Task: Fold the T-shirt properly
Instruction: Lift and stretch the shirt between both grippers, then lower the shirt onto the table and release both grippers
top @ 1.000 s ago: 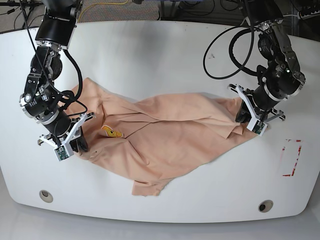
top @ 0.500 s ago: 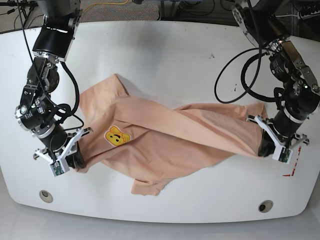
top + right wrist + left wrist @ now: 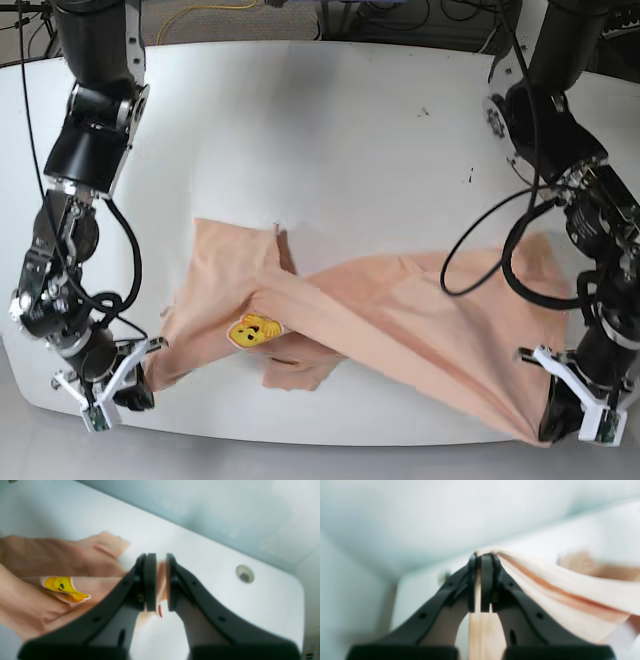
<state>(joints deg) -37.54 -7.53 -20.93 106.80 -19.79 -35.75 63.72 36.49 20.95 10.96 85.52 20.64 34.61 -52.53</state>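
Peach T-shirt — apparently pinched, both grippers

We see a glossy white worktop with rounded corners, a round grommet hole near one corner, and small dark specks on it. Behind its far edge run dark cables and a yellow cord.

My right gripper pinches an edge of the T-shirt between nearly closed pads. The cloth trails left across the white table, its yellow smiling face crumpled. A round hole sits right; something red, perhaps a tag, blurs below.
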